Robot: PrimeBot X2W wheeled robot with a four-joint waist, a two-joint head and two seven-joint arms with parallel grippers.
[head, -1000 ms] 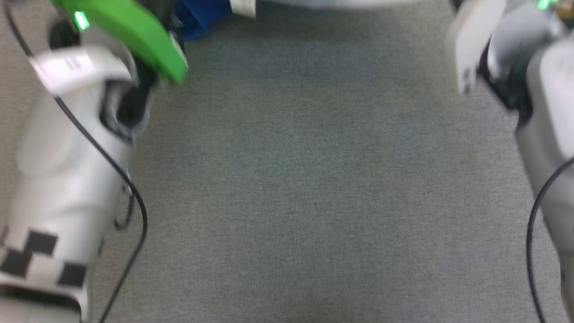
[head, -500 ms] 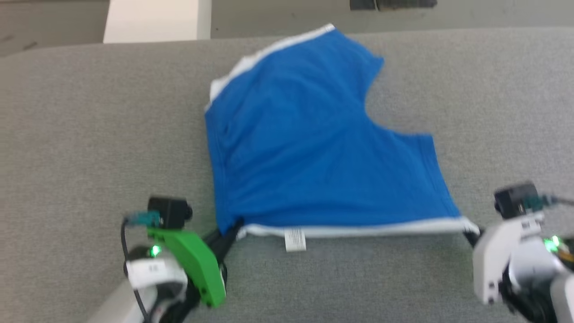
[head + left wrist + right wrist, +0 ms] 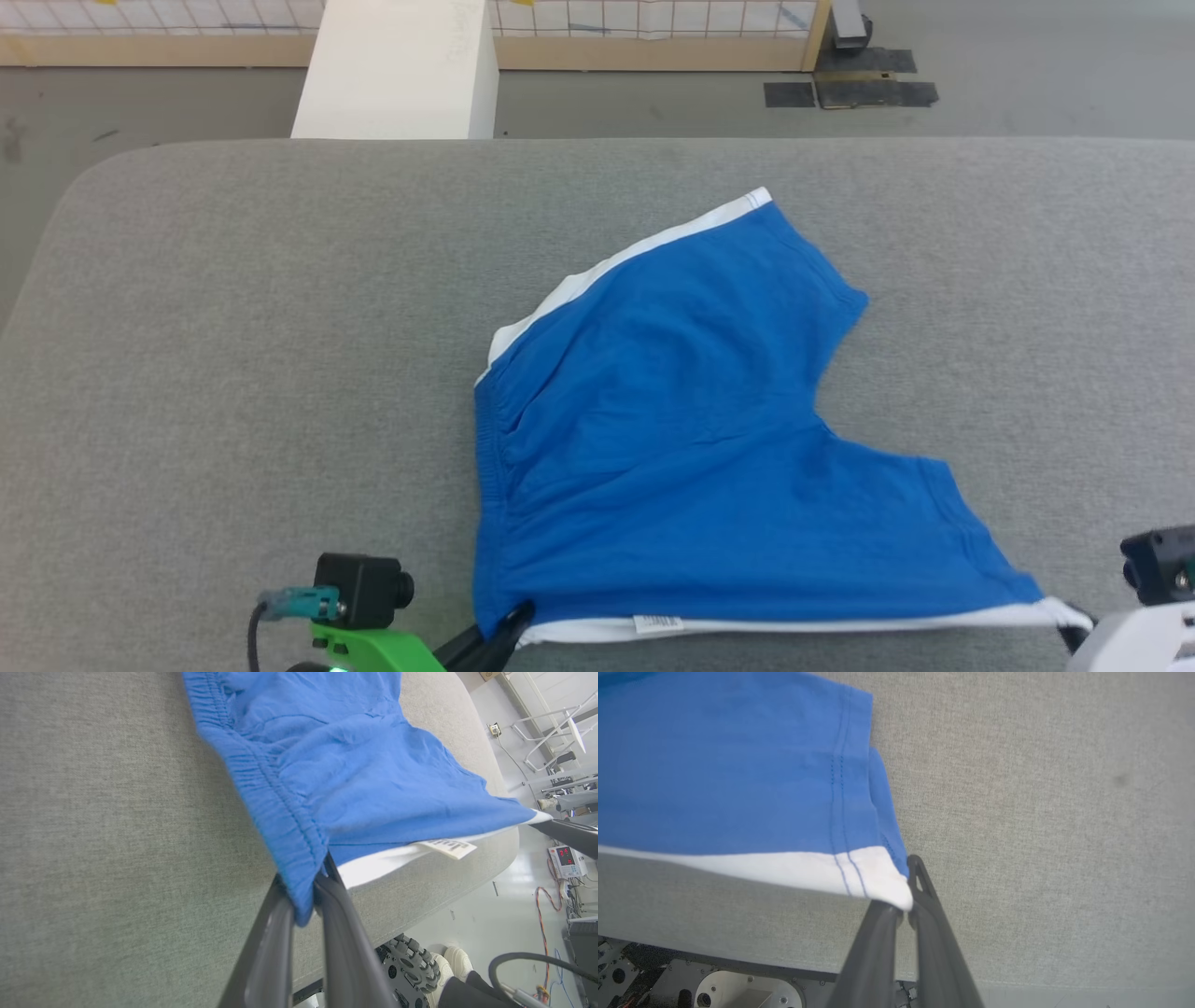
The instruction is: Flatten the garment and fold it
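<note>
Head view: blue garment (image 3: 691,448) spread flat, white trim band (image 3: 840,623) nearest.

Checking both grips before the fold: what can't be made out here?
Head view: the bottom edge cuts off most of the left gripper and right gripper.
Print on the label: too small in head view, blurred in left wrist view.
Underside of the garment: hidden by its own top layer.

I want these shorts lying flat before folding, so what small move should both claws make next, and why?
Probably lower both corners onto the table, edge kept taut: the left claw and right claw each pinch an end of the shorts along the white-trimmed edge, which looks lifted off the surface.
</note>
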